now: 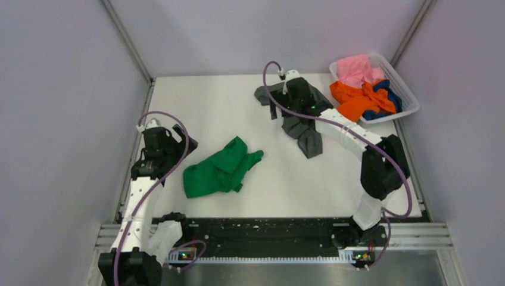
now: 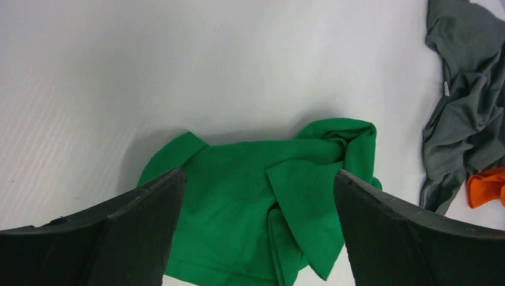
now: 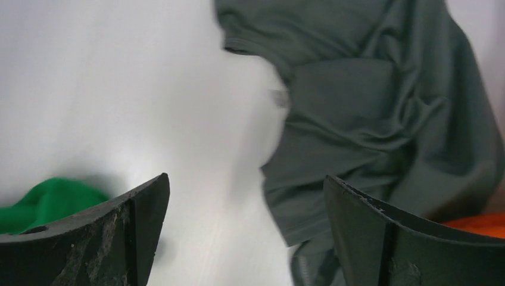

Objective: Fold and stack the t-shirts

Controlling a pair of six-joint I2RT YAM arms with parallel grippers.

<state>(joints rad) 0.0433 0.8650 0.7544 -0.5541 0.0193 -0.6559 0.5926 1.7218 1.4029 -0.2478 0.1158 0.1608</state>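
A crumpled bright green t-shirt [image 1: 220, 168] [image 2: 238, 202] lies at the table's left-centre. My left gripper [image 1: 178, 142] [image 2: 259, 179] hovers above it, open, with nothing between its fingers. A rumpled dark grey t-shirt [image 1: 305, 134] [image 3: 381, 107] lies at the back centre, partly hidden under my right arm. My right gripper [image 1: 280, 107] [image 3: 245, 179] hangs open over that shirt's left edge and holds nothing. Orange [image 1: 360, 101], pink [image 1: 355, 70] and blue [image 1: 387, 89] t-shirts are heaped in the basket.
The white plastic basket [image 1: 411, 101] stands at the back right corner, beside the grey shirt. Metal frame posts and grey walls enclose the table on three sides. The left wrist view catches the grey shirt [image 2: 464, 107] and an orange shirt's edge [image 2: 487, 185] at its right.
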